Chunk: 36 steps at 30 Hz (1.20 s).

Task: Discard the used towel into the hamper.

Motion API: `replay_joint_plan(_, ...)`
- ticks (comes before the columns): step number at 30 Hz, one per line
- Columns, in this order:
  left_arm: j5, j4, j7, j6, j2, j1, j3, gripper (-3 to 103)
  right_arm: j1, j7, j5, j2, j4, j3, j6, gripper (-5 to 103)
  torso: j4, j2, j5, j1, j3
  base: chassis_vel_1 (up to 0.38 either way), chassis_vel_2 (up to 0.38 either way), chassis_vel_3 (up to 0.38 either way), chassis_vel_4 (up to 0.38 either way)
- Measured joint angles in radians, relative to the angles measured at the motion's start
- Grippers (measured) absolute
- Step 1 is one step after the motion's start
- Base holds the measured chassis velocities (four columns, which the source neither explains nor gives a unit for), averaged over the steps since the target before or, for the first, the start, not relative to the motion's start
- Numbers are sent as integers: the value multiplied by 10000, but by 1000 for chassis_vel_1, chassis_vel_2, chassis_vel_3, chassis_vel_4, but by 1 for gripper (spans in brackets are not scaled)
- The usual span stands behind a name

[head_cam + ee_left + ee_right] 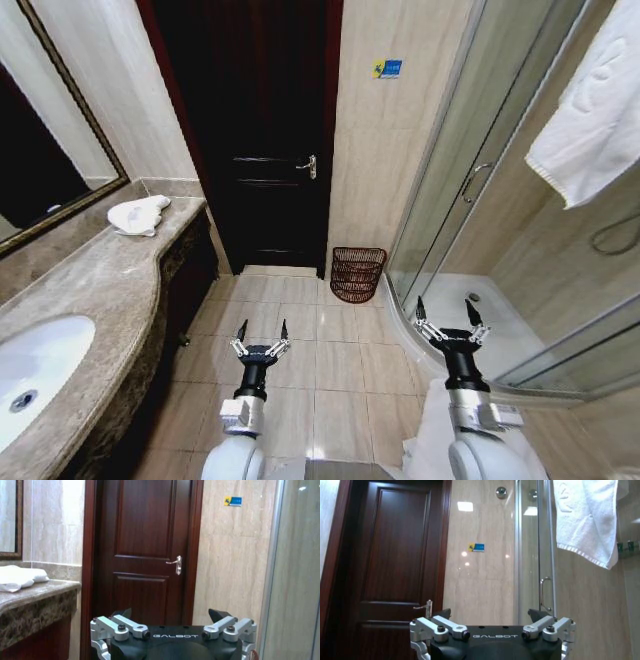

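1. The crumpled white towel (138,215) lies on the marble counter (95,280) at its far end, by the mirror; the wicker hamper (357,273) stands on the floor beside the door.
2. Left gripper (262,331) and right gripper (447,311) hover over the tiles, fingers spread, empty.
3. The towel looks soft, light and floppy; pinching a raised fold on top should lift it.

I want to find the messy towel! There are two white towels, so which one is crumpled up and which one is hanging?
The crumpled towel lies on the marble counter by the mirror. The other towel hangs flat at the shower.
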Motion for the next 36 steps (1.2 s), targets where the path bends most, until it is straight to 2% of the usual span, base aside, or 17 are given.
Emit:
replay_joint_plan(16,46,-13,-29,-23,1,-22,21,100,-64,-57,66,92,36,-87,31,100,0,0,0,0,0,-23,21,29,-22)
replay_joint_plan(36,3,-67,-159,-155,2,-5,61,100,-148,-82,140,151,-95,-38,188,100,0,0,0,0,0,-101,100,104,-106)
